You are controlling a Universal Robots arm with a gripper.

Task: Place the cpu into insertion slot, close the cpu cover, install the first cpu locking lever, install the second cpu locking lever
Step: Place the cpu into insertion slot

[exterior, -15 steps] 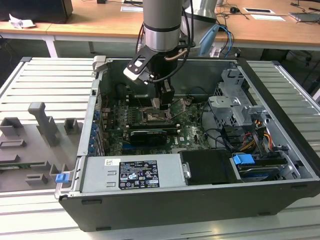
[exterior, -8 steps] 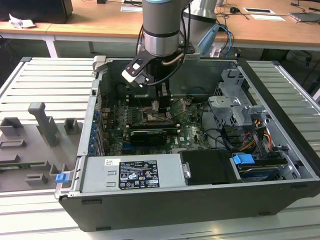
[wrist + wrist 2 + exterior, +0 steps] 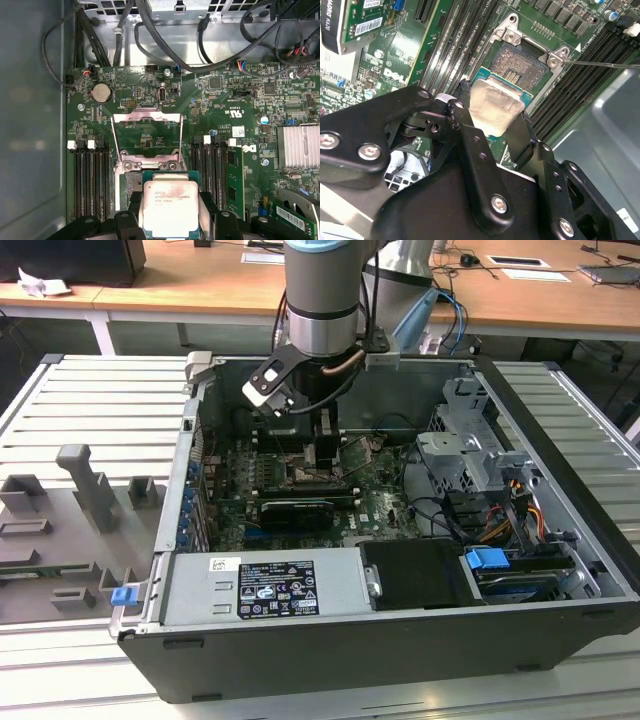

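Observation:
My gripper (image 3: pixel 492 120) is shut on the cpu (image 3: pixel 495 106), a flat square chip with a pale silver top, pinched at two opposite edges by the black fingers (image 3: pixel 520 137). The chip hangs just above the insertion slot (image 3: pixel 522 70), a dark square socket with a silver rim in the green board, and overlaps one side of it. In the first wrist view the cpu (image 3: pixel 170 207) sits before the cpu cover (image 3: pixel 145 118), a silver window frame standing open on its hinge. A thin lever rod (image 3: pixel 605 64) juts from the socket's corner. In the exterior view the gripper (image 3: pixel 322 455) reaches down inside the case.
Long black memory slots (image 3: pixel 90 180) flank the socket on both sides. A finned heat sink (image 3: pixel 300 145) and black cables (image 3: pixel 165 45) lie nearby. The open case holds a power supply (image 3: pixel 265 585), a black card (image 3: pixel 290 512) and a metal drive cage (image 3: pixel 470 440).

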